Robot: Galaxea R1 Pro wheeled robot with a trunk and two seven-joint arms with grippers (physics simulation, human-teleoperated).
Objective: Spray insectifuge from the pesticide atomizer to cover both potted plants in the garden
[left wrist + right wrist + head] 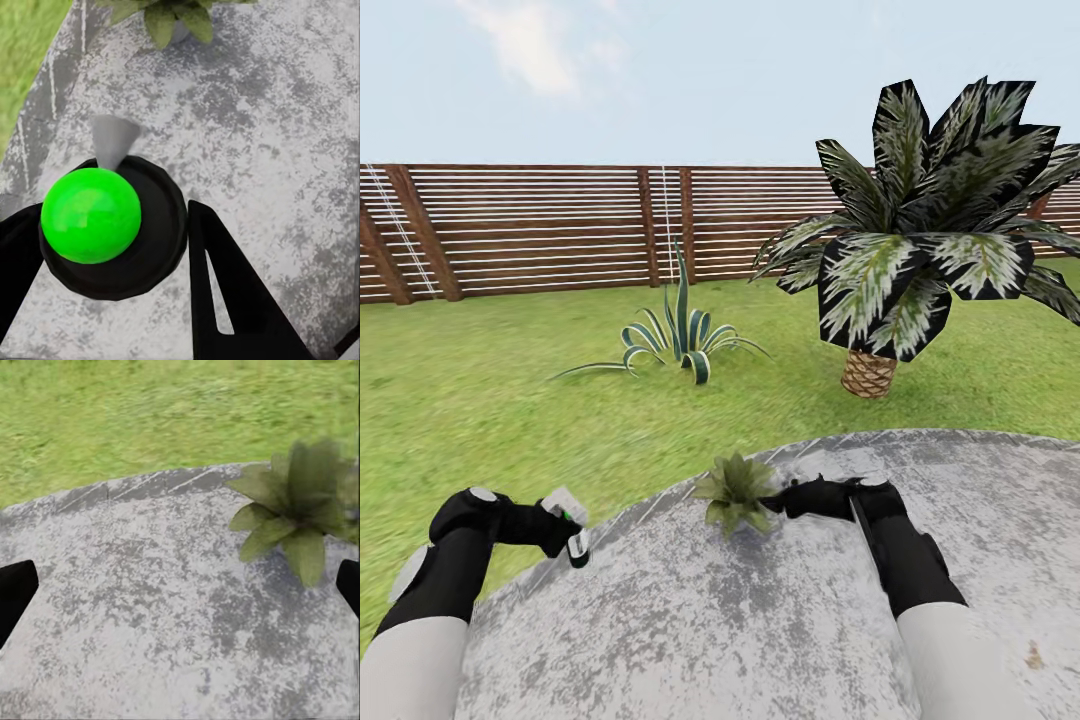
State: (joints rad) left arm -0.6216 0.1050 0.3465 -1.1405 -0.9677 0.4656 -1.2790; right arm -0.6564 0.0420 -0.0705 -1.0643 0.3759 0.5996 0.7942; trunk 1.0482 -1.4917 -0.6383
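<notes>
Head view had the left gripper at the left edge of the round paved patch, closed on the pesticide atomizer, a small whitish-grey sprayer with a green spot, held just over where the patch met the lawn. Left wrist view gave the atomizer a glossy bright-green dome seated in a round black collar, with a pale grey cone-shaped nozzle sticking out toward the plant, and black fingers pressed against the collar on both sides. To the right of the atomizer, near the patch's far rim, sat a potted plant: a low rosette of pointed, dull-green leaves. The patch itself was mottled grey and white, rough like weathered concrete. Right of the plant and almost touching its leaves was the right gripper, black and blocky; in the right wrist view its fingertips stood wide apart at the frame edges, holding nothing, the plant near one tip.
</notes>
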